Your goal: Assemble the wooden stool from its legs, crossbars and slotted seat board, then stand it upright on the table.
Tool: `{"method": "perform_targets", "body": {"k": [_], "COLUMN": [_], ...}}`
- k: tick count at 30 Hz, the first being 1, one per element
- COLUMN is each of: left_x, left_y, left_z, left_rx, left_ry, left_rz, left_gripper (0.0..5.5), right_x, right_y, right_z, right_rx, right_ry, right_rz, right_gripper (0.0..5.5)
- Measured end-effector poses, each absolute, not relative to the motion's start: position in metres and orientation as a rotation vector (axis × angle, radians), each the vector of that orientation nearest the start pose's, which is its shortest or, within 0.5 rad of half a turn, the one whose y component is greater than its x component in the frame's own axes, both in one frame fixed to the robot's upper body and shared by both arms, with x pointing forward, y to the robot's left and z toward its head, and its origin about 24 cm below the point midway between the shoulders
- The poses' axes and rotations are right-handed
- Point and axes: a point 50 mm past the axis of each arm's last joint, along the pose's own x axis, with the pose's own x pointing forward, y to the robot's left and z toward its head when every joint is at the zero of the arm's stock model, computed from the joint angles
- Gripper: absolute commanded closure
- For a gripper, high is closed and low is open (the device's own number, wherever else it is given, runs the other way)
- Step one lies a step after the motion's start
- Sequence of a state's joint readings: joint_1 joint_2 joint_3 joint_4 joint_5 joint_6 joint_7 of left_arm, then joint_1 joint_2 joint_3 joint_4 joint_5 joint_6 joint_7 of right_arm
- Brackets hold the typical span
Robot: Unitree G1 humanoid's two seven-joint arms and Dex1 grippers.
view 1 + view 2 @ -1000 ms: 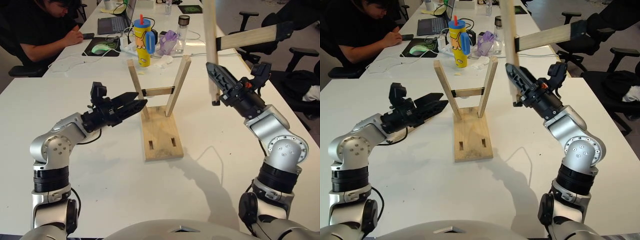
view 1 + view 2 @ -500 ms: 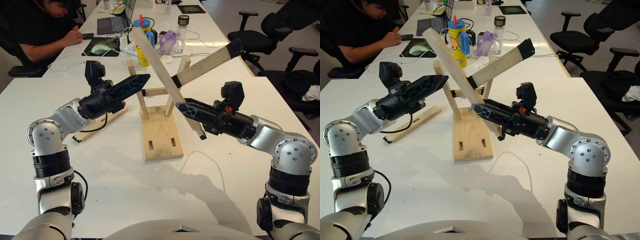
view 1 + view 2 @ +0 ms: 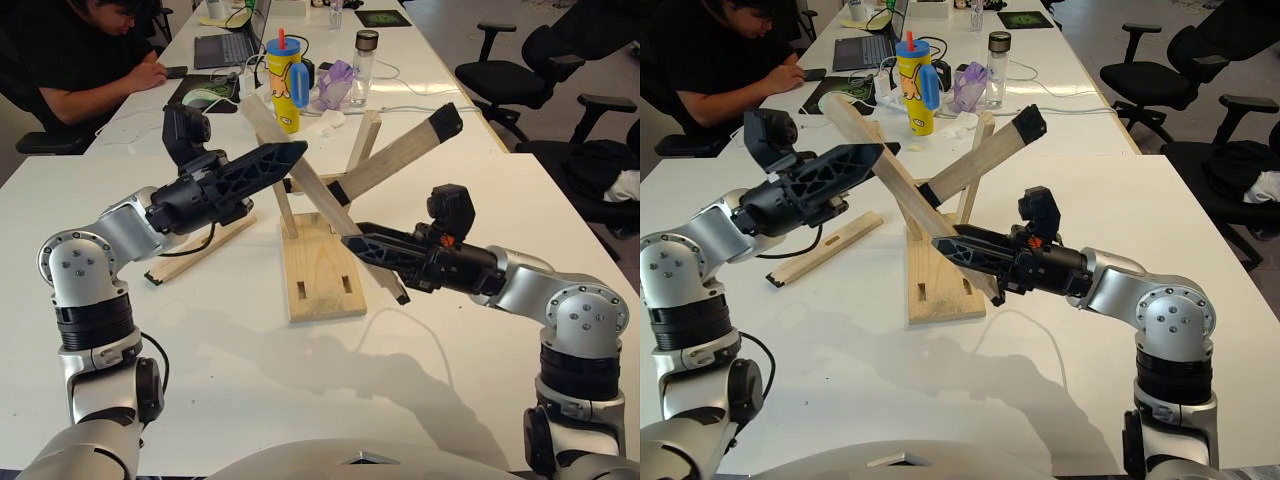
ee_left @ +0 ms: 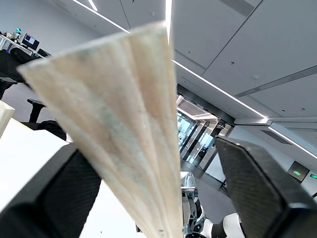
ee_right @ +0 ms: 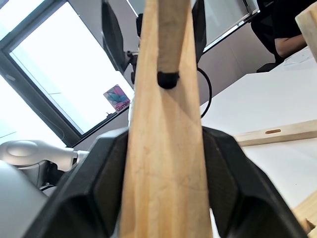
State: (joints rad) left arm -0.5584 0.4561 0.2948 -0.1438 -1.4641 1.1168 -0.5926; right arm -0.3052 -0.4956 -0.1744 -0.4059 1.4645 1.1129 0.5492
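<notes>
- right gripper (image 3: 358, 244) clenched on a leg (image 5: 164, 163), slanting over the seat board (image 3: 322, 287).
- seat board flat on the table (image 3: 250, 350), two legs (image 3: 370, 130) upright at its far end.
- left gripper (image 3: 295, 153) spread around the held leg's top end.

Stool parts on the worktop (image 3: 220, 340), counted.
One seat board (image 3: 322, 280), four legs (two standing in it (image 3: 288, 212) (image 3: 366, 135), one held (image 3: 898, 180), one lying loose (image 3: 200, 247)), two crossbars (image 3: 400, 150), two end effectors (image 3: 298, 151) (image 3: 347, 239).
</notes>
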Motion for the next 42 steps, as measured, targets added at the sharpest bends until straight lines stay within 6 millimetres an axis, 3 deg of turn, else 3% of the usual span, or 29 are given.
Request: {"method": "perform_targets", "body": {"k": [7, 11, 15, 19, 22, 27, 32, 35, 37, 42], "left_x": [0.260, 0.259, 0.257, 0.255, 0.249, 0.250, 0.256, 0.262, 0.268, 0.272], "left_y": [0.161, 0.165, 0.169, 0.191, 0.216, 0.234, 0.239, 0.236, 0.233, 0.224], "left_z": [0.220, 0.217, 0.211, 0.198, 0.193, 0.191, 0.190, 0.191, 0.193, 0.187], "left_rx": [-0.727, -0.710, -0.674, -0.620, -0.567, -0.528, -0.500, -0.411, -0.331, -0.212], "left_ry": [0.094, 0.110, 0.133, 0.190, 0.214, 0.219, 0.200, 0.172, 0.149, 0.137], "left_rz": [-1.375, -1.382, -1.364, -1.239, -1.168, -1.109, -1.068, -1.062, -1.064, -1.074], "left_gripper": [3.32, 3.45, 3.47, 3.47, 3.47, 3.47, 3.47, 3.47, 3.47, 3.47], "right_x": [0.216, 0.217, 0.221, 0.226, 0.224, 0.225, 0.233, 0.229, 0.226, 0.240], "right_y": [-0.136, -0.135, -0.138, -0.145, -0.148, -0.143, -0.139, -0.133, -0.134, -0.137], "right_z": [0.180, 0.179, 0.176, 0.170, 0.148, 0.117, 0.087, 0.061, 0.046, 0.045], "right_rx": [0.622, 0.617, 0.619, 0.547, 0.422, 0.065, -0.337, -0.610, -0.697, -0.788], "right_ry": [0.274, 0.285, 0.287, 0.289, 0.357, 0.364, 0.277, 0.219, 0.210, 0.128], "right_rz": [1.414, 1.414, 1.377, 1.302, 1.234, 1.177, 1.131, 1.189, 1.224, 1.171], "right_gripper": [3.45, 3.45, 2.69, 2.17, 1.63, 1.61, 1.61, 1.61, 1.61, 1.61]}}
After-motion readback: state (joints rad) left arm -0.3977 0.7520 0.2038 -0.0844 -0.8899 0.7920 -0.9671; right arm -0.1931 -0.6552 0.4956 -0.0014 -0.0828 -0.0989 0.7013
